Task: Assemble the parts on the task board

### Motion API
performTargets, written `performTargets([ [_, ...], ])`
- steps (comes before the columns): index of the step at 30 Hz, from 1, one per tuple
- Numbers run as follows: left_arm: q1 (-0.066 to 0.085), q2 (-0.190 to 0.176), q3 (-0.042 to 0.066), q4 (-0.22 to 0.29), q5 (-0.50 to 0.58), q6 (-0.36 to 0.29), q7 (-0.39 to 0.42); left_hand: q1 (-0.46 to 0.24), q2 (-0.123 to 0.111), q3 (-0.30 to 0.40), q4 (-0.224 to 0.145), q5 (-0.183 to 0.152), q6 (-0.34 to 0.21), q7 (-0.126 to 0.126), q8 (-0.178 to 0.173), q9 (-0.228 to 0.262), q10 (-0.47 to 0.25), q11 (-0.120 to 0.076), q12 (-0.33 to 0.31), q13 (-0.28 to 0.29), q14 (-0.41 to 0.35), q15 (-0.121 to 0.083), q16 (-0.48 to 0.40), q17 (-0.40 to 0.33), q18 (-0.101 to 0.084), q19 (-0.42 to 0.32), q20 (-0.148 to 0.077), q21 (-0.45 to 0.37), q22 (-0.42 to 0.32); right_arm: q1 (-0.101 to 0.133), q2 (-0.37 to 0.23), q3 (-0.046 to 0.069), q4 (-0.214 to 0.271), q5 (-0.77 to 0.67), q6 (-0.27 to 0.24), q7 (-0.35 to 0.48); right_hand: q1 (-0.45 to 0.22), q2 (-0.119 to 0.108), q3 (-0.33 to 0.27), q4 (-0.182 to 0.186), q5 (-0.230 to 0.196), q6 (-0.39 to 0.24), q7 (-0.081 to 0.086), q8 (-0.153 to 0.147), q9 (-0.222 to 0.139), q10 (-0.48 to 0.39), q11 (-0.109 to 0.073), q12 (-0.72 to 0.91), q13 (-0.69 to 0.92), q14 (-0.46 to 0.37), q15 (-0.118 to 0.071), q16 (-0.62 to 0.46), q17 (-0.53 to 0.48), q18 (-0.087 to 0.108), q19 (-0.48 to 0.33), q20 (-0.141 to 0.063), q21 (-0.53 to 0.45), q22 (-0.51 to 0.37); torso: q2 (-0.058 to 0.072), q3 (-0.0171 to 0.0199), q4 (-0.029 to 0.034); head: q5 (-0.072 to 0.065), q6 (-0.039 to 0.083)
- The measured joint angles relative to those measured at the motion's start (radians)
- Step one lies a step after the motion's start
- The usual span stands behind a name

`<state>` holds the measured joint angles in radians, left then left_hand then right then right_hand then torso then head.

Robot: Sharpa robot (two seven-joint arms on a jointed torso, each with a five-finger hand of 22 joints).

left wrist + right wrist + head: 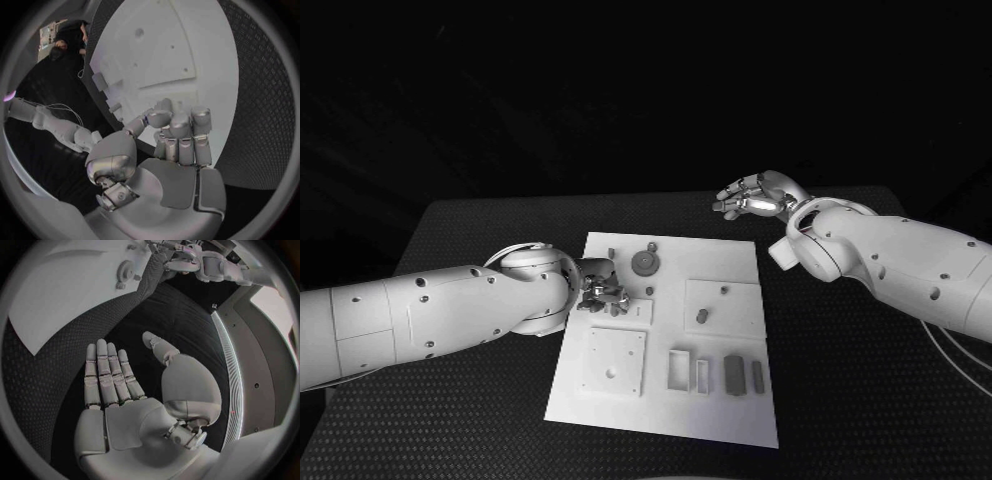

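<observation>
White task board [733,270] under left hand [600,290], fingers curled empty, right hand [759,195] open beyond it

Task board [733,262] matt white; table [488,225] rough black.

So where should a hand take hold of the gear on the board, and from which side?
Probably by the toothed rim, coming straight down from above. The gear lies flat on the board, so only its edge and small raised centre offer any purchase; the centre looks too small for a sure pinch. The left hand sits beside it on the board's left edge and seems the nearer one.
</observation>
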<state>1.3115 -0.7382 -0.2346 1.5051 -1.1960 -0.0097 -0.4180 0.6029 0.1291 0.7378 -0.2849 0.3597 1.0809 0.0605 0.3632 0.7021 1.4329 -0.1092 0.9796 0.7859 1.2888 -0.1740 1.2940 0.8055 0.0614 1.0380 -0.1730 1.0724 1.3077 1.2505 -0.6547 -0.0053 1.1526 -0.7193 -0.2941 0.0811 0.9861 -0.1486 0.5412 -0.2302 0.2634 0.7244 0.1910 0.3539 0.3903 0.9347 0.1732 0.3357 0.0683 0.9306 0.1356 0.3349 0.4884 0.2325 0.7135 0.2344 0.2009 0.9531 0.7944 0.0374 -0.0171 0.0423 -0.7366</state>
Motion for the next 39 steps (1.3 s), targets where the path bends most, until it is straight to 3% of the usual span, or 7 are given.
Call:
performTargets([
  [28, -0.008, -0.004, 0.004, 0.014, -0.039, -0.003, -0.002, 0.0, -0.001, -0.005, 0.011, -0.017, 0.009, -0.002, 0.012, 0.006, 0.004, -0.004, 0.013, -0.013, 0.005, -0.002, 0.004, -0.01, 0.0, 0.0, 0.0, 0.0, 0.0, -0.004, -0.001, 0.0, -0.001, 0.0, 0.002, 0.0, 0.0, 0.0, 0.0, 0.0, 0.004, 0.0, 0.0, 0.0, -0.001, 0.0, 0.0, -0.004, 0.0, -0.004, 0.004, 0.0, -0.001, 0.0, 0.0, 0.0, -0.004, 0.002, 0.0, -0.0007, -0.0002, -0.003, -0.005],
  [31, -0.008, -0.004, 0.003, 0.014, -0.04, -0.003, -0.002, -0.01, -0.01, -0.012, 0.017, -0.017, 0.01, -0.002, 0.014, 0.006, 0.004, -0.003, 0.015, -0.017, 0.005, -0.002, 0.008, -0.012, 0.0, 0.0, 0.0, 0.0, 0.0, -0.004, -0.001, 0.0, -0.001, 0.0, 0.002, 0.0, 0.0, 0.0, 0.0, 0.0, 0.004, 0.0, 0.0, 0.0, -0.001, 0.0, 0.0, -0.004, 0.0, -0.004, 0.004, 0.0, -0.001, 0.0, 0.001, -0.001, -0.004, 0.002, 0.0, -0.0008, -0.0002, -0.004, -0.005],
  [35, -0.009, -0.004, 0.003, 0.013, -0.041, -0.002, -0.002, -0.018, -0.028, -0.018, 0.03, -0.077, 0.027, -0.019, 0.015, 0.007, 0.004, -0.004, 0.019, -0.023, 0.01, -0.007, 0.008, -0.017, 0.0, 0.0, 0.0, 0.0, 0.0, -0.004, -0.001, 0.0, -0.001, 0.0, 0.003, 0.0, 0.0, 0.0, 0.0, 0.0, 0.004, 0.0, 0.0, 0.0, -0.002, 0.0, 0.0, -0.008, 0.0, -0.004, 0.004, 0.0, -0.002, 0.0, 0.001, -0.001, -0.004, 0.002, 0.0, -0.0008, -0.0003, -0.004, -0.005],
  [37, -0.01, -0.004, 0.002, 0.013, -0.042, -0.002, -0.003, -0.018, -0.041, -0.021, 0.032, -0.089, 0.064, -0.037, 0.015, 0.008, 0.004, -0.004, 0.019, -0.025, 0.012, -0.009, 0.008, -0.018, 0.0, 0.0, 0.0, 0.0, 0.0, -0.004, -0.001, 0.0, -0.001, 0.0, 0.003, 0.0, 0.0, 0.0, 0.0, 0.0, 0.004, 0.0, 0.0, 0.0, -0.002, 0.0, 0.0, -0.008, 0.0, -0.004, 0.004, 0.0, -0.002, 0.0, 0.001, -0.001, -0.004, 0.002, 0.0, -0.0007, -0.0004, -0.004, -0.004],
  [39, -0.011, -0.004, 0.002, 0.013, -0.042, -0.002, -0.003, -0.018, -0.041, -0.022, 0.034, -0.09, 0.069, -0.037, 0.016, 0.009, 0.005, -0.005, 0.019, -0.025, 0.012, -0.009, 0.008, -0.018, 0.0, 0.0, 0.0, 0.0, 0.0, -0.004, -0.001, 0.0, -0.001, 0.0, 0.003, 0.0, 0.0, 0.0, 0.0, 0.0, 0.004, 0.0, 0.0, 0.0, -0.002, 0.0, 0.0, -0.008, 0.0, -0.004, 0.004, -0.004, -0.002, 0.0, 0.001, -0.001, -0.004, 0.002, 0.0, -0.0007, -0.0004, -0.004, -0.004],
])
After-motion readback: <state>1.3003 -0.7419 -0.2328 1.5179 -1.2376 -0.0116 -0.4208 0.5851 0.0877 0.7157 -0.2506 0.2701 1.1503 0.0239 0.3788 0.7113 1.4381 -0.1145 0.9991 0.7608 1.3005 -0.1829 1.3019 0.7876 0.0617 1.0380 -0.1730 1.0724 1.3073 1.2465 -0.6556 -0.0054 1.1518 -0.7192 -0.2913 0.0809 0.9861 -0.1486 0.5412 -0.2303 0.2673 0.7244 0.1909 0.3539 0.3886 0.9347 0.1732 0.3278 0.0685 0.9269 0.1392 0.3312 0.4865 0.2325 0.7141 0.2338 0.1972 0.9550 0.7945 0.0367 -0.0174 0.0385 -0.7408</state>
